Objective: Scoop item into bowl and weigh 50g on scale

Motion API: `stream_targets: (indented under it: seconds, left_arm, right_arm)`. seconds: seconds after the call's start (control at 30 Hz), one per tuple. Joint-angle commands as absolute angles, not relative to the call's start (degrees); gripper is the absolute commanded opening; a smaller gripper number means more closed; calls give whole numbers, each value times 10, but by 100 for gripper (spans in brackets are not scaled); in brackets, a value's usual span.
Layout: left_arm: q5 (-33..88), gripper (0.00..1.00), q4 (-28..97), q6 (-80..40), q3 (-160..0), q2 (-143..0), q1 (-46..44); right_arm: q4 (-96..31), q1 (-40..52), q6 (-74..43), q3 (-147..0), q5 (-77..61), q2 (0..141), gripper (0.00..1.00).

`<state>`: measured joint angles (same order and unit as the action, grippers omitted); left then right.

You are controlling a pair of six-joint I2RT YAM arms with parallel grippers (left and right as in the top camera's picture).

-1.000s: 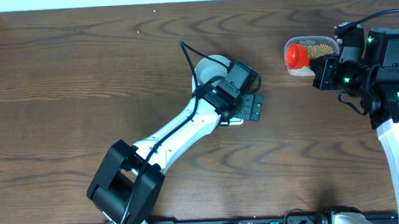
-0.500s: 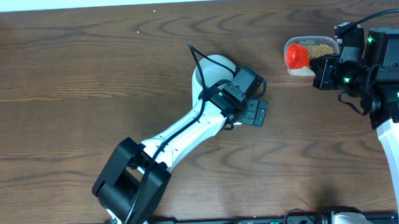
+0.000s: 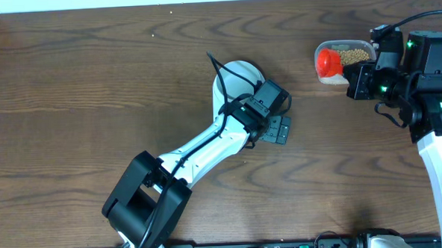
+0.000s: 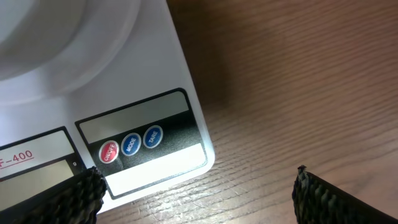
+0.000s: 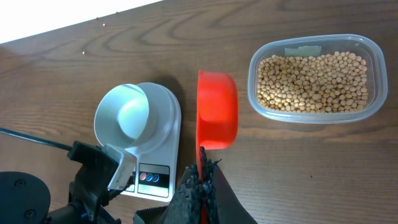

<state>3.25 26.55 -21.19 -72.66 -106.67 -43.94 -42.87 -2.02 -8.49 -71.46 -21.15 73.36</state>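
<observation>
The pale bowl [image 5: 122, 115] stands empty on the white scale [image 5: 163, 140], whose red and blue buttons [image 4: 130, 144] face the table's front. The bowl also shows in the overhead view [image 3: 232, 73]; my left arm hides most of the scale there. My left gripper [image 4: 199, 199] is open and empty, low over the table at the scale's button corner [image 3: 279, 129]. My right gripper [image 5: 202, 183] is shut on the handle of an empty red scoop [image 5: 217, 109]. The scoop [image 3: 328, 61] hovers at the left end of the clear tub of beans [image 5: 317, 78].
The clear plastic tub [image 3: 348, 44] sits at the back right of the brown wooden table. My left arm [image 3: 200, 151] stretches diagonally from the front edge to the scale. A white wall edge runs along the table's far side.
My left wrist has shifted slightly down and toward the front over the scale, and its gripper has settled just in front of the button corner. The right arm and scoop have not moved.
</observation>
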Motion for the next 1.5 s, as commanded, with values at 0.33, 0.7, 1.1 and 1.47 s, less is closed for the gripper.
stream_targets:
  seconds: [0.33, 0.7, 1.1, 1.47]
  left_arm:
    - [21, 98, 245, -217, -721, -1102, -438]
    - [21, 98, 243, -217, -721, -1105, -438]
    - [21, 98, 237, -217, -721, -1112, -438]
    - [20, 98, 234, -218, -721, -1122, -434]
  right_arm:
    - [-432, -22, -76, -722, -211, 734, 1]
    - [-435, -22, -76, -722, -211, 734, 1]
    - [-443, -22, -76, -722, -211, 734, 1]
    - [-446, -22, -76, -722, -211, 734, 1]
